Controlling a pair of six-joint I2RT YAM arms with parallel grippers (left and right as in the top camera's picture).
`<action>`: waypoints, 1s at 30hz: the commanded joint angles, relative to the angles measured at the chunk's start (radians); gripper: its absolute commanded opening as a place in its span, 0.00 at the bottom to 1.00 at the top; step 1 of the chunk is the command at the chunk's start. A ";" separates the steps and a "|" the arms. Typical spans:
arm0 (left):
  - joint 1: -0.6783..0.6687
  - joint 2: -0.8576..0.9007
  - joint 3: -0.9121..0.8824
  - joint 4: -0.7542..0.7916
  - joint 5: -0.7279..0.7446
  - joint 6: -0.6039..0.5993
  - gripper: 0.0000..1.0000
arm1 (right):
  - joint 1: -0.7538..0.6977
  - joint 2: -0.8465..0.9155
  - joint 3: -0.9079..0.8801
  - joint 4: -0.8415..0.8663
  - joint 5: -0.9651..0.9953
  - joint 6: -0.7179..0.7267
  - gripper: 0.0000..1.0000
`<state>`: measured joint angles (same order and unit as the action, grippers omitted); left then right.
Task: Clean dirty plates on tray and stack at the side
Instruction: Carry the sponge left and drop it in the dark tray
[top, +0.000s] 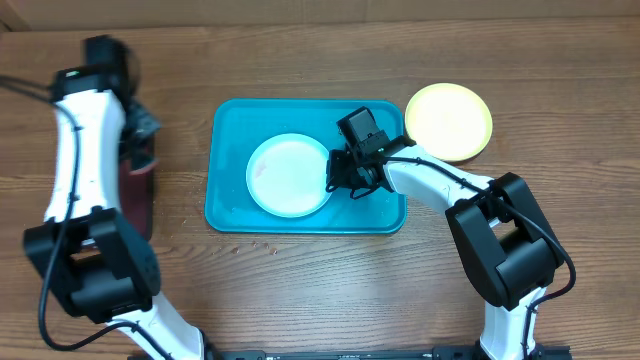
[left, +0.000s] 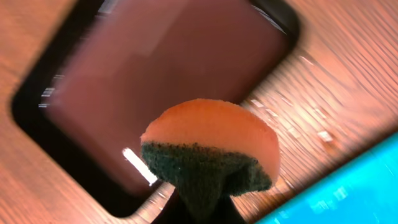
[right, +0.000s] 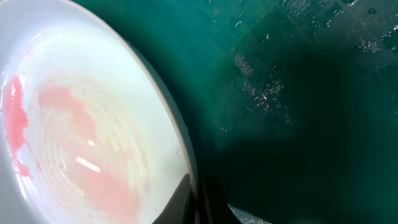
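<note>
A white plate (top: 285, 175) with pink-red smears lies in the turquoise tray (top: 225, 130). My right gripper (top: 345, 178) is at the plate's right edge. In the right wrist view its fingers (right: 193, 190) are shut on the plate's rim (right: 93, 124), one finger inside and one outside. A pale yellow-green plate (top: 448, 120) lies on the table just right of the tray's far corner. My left gripper (top: 140, 125) hangs over the maroon tray at the far left, shut (left: 199, 211) on an orange sponge with a green scouring side (left: 211, 146). No mint-blue plate shows.
The dark maroon, black-rimmed tray (top: 135, 190) (left: 168, 74) lies on the wooden table left of the turquoise tray. A corner of the turquoise tray (left: 354, 190) shows in the left wrist view. Small crumbs lie on the table in front of the tray (top: 255, 243).
</note>
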<state>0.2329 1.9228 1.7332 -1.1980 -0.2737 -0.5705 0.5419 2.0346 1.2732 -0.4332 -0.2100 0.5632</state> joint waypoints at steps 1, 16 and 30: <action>0.118 0.014 -0.013 0.024 -0.001 -0.018 0.04 | -0.009 0.036 -0.016 -0.013 0.060 -0.018 0.04; 0.285 0.240 -0.016 0.107 0.248 0.132 0.04 | -0.010 0.036 -0.016 -0.007 0.060 -0.019 0.04; 0.286 0.269 -0.010 0.123 0.264 0.175 0.44 | -0.009 0.036 -0.016 -0.006 0.061 -0.021 0.04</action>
<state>0.5190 2.1979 1.7153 -1.0607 -0.0250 -0.4183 0.5419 2.0346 1.2732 -0.4278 -0.2066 0.5503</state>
